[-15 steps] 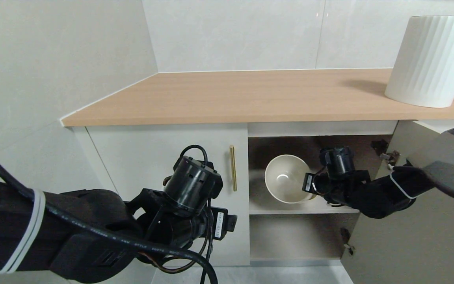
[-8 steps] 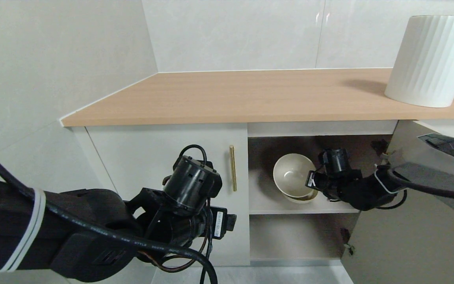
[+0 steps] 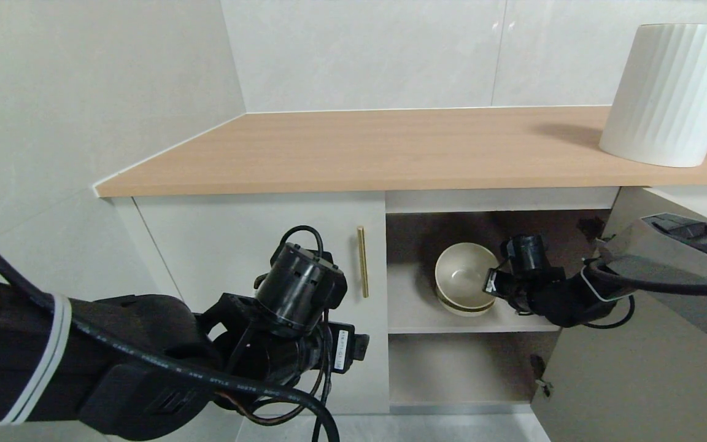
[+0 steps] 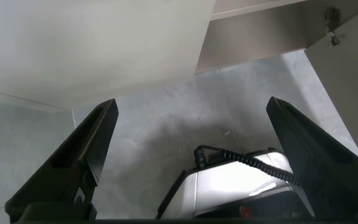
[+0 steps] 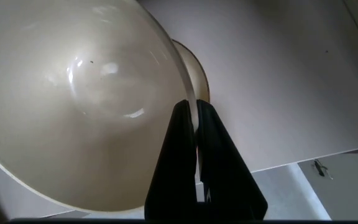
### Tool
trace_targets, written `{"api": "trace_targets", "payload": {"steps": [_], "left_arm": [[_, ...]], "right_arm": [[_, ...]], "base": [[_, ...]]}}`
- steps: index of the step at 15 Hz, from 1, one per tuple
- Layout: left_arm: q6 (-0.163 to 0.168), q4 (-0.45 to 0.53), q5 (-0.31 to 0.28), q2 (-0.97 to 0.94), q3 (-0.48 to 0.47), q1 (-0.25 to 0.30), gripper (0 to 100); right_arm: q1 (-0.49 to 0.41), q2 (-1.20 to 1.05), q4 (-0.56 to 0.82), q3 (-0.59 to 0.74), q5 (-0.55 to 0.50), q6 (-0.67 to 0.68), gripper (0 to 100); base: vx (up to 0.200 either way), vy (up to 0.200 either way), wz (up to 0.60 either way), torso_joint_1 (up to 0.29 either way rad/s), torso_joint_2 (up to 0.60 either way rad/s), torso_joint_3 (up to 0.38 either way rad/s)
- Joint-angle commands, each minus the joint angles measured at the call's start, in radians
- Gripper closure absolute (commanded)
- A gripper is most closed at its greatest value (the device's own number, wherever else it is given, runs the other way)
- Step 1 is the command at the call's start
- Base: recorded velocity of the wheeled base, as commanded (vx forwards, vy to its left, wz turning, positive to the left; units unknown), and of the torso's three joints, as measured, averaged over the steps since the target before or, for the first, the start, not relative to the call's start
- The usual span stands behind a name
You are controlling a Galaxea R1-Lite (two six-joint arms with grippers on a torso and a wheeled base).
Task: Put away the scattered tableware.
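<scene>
A cream bowl is held tilted inside the open cabinet, just above another bowl that rests on the upper shelf. My right gripper is shut on the cream bowl's rim, at its right side. In the right wrist view the two black fingers pinch the bowl by its rim, and the lower bowl peeks out behind it. My left gripper hangs open over the grey floor, low in front of the closed left cabinet door, with nothing between its fingers.
The right cabinet door stands swung open beside my right arm. The left door has a brass handle. A white ribbed container stands on the wooden countertop. The lower shelf lies bare.
My right gripper has carried the cream bowl deeper into the cabinet and lowered it toward the bowl on the shelf. The left arm has not moved.
</scene>
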Motion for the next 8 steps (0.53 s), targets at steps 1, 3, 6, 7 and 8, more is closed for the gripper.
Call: {"api": "trace_targets", "payload": {"steps": [1,3,6,7,8], "left_arm": [[-0.001,0.0,0.0,0.0,0.0,0.001,0],[-0.002,0.0,0.0,0.0,0.0,0.003,0],[-0.002,0.0,0.0,-0.002,0.0,0.003,0],[-0.002,0.0,0.0,0.0,0.0,0.003,0],[-0.002,0.0,0.0,0.0,0.0,0.003,0]], "right_arm": [[-0.001,0.011,-0.001,0.0,0.0,0.0,100],[-0.001,0.011,0.001,0.0,-0.002,-0.002,100],[-0.001,0.011,0.005,0.0,0.0,-0.003,0],[-0.001,0.011,0.01,0.0,0.003,-0.003,0],[0.0,0.012,0.011,0.001,0.004,-0.003,0]], "base": [[0.0,0.0,0.0,0.0,0.0,0.0],[0.0,0.0,0.0,0.0,0.0,0.0],[0.0,0.0,0.0,0.0,0.0,0.0],[0.0,0.0,0.0,0.0,0.0,0.0],[0.0,0.0,0.0,0.0,0.0,0.0]]}}
